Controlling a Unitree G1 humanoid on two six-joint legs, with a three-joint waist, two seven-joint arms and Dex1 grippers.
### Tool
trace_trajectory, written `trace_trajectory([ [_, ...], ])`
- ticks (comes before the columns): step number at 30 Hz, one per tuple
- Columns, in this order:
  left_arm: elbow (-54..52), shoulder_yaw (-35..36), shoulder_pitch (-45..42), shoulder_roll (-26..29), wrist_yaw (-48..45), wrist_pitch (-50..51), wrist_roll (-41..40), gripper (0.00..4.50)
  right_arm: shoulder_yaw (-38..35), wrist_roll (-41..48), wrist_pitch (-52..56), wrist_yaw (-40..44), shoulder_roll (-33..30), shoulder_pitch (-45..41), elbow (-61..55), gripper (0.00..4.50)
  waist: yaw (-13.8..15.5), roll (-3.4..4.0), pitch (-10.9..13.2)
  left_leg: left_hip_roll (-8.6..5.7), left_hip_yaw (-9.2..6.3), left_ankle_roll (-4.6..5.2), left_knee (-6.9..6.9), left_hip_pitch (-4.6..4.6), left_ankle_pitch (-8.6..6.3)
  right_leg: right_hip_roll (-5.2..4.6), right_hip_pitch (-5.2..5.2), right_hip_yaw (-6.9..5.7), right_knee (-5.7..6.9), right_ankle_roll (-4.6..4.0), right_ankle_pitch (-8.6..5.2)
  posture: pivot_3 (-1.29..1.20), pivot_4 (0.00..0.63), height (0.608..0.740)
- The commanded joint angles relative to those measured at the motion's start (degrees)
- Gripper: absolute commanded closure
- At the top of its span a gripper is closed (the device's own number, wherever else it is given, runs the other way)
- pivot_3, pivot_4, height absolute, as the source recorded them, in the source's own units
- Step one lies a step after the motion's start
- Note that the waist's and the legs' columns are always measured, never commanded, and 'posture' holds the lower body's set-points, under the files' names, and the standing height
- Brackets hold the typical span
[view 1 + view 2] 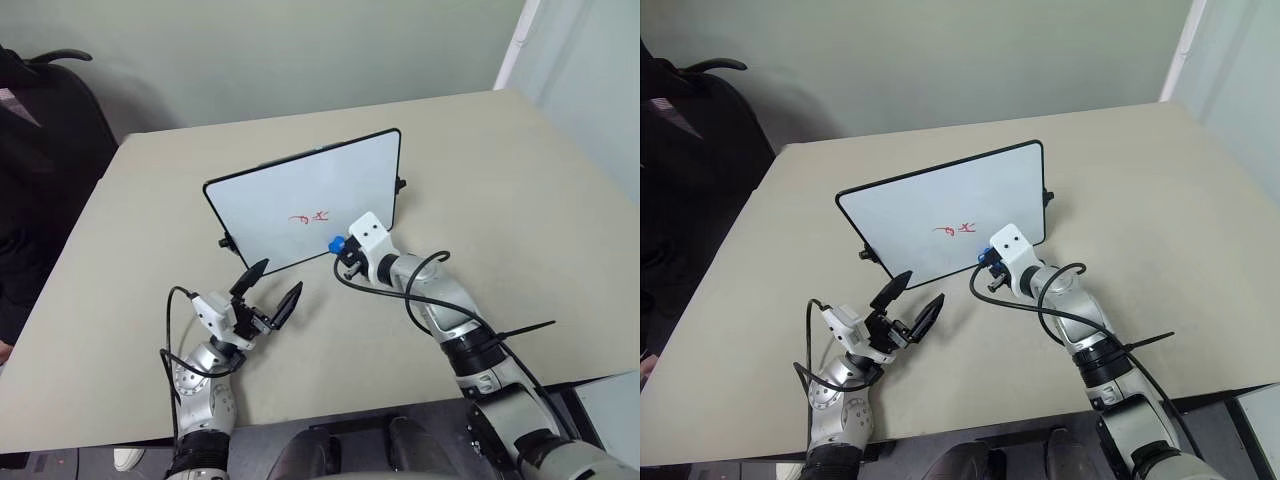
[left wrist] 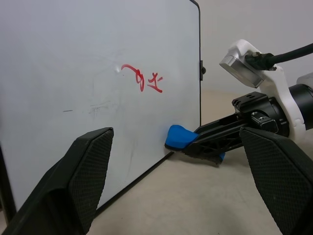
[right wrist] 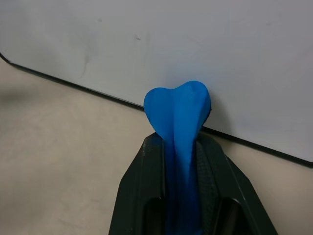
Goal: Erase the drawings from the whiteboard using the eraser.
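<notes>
Whiteboard [image 1: 300, 195] drawings [image 1: 310, 217] intact at frame centre; right gripper [image 1: 343, 247] jaws clamped on eraser [image 1: 336, 243], at lower edge; left gripper [image 1: 270, 290] jaws apart; erasing not begun

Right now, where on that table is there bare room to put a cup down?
The table lies bare right of the whiteboard and behind it. It is crowded in front, where the left gripper and right gripper with the eraser sit.

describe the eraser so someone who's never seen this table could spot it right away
Find the whiteboard standing on the beige table. At its lower edge, below the red drawings, the right gripper pinches the eraser, the one bright blue thing there.
</notes>
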Motion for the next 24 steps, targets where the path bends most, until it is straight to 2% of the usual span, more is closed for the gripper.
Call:
trace_trajectory([
  [1, 3.2, -1.4, 1.5, -2.0, 0.0, -0.7, -1.3, 0.0, -3.3, 2.1, 0.0, -0.1, 1.6, -5.8, -5.4, 4.0, 0.0, 0.0, 0.0, 0.0, 0.0, 0.0, 0.0, 0.0, 0.0, 0.0, 0.0, 0.0, 0.0, 0.0, 0.0, 0.0, 0.15, 0.74],
  [12, 3.9, -1.5, 1.0, -2.4, 0.0, -0.7, -1.3, 0.0, -6.8, 5.1, 4.0, -1.1, 3.6, -11.5, -13.0, 4.0, 0.0, 0.04, 0.0, 0.0, 0.02, 0.02, 0.01, 0.0, 0.01, 0.0, -0.01, -0.02, 0.01, -0.16, -0.07, 0.0, 0.15, 0.74],
  [24, 3.5, -1.4, 1.4, -2.3, 0.1, -0.8, -1.4, 0.0, 0.5, 0.9, -0.6, -0.7, 2.3, -2.0, -5.4, 4.0, 0.0, 0.04, 0.0, -0.02, 0.02, 0.01, 0.04, 0.03, 0.03, -0.03, 0.03, -0.02, 0.01, 0.01, 0.02, 0.0, 0.15, 0.74],
])
